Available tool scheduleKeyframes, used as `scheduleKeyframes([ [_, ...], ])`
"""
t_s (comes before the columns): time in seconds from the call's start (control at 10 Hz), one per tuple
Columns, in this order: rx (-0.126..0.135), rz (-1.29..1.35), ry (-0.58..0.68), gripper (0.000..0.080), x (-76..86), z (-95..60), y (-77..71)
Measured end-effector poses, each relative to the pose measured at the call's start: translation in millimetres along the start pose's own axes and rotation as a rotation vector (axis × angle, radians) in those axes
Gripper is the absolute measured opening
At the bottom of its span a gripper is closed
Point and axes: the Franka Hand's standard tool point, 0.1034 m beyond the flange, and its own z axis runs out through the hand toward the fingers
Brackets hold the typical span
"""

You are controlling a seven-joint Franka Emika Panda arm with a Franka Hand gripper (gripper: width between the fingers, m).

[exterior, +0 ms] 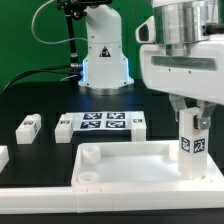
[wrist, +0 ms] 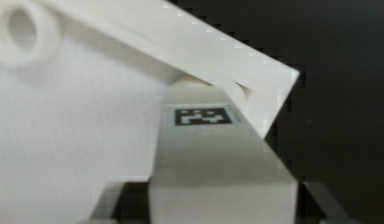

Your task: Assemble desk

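The white rimmed desk tabletop lies flat in the foreground, with a round corner socket showing at the exterior view's left. My gripper is shut on a square white leg post with a black-and-white tag, held upright at the tabletop's corner on the exterior view's right. In the wrist view the post runs from between my dark fingers to the tabletop's corner. A socket shows on the panel. Whether the post's end sits in a socket is hidden.
The marker board lies behind the tabletop. Loose tagged leg posts lie beside it. A long low white rail runs along the front. The robot's base stands at the back.
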Motion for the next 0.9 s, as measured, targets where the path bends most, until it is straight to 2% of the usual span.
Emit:
scheduleKeyframes([
  [0.2, 0.007, 0.124, -0.003, 0.0289, -1.1, -0.1, 0.7],
  [0.3, 0.007, 0.135, -0.005, 0.0371, -2.0, 0.3, 0.8],
  [0.4, 0.007, 0.097, -0.005, 0.0371, -2.2, 0.4, 0.8],
  [0.5, 0.005, 0.052, -0.001, 0.0553, -2.7, 0.9, 1.1],
  [0.6, -0.002, -0.184, 0.006, 0.0622, -5.4, 3.4, 2.6],
  [0.7, -0.002, -0.378, 0.006, 0.0622, -5.6, 5.4, 2.9],
  [0.8, 0.013, -0.517, 0.012, 0.0644, -3.5, 6.2, 1.6],
  [0.9, 0.011, -0.555, 0.014, 0.0644, -3.6, 6.2, 1.7],
])
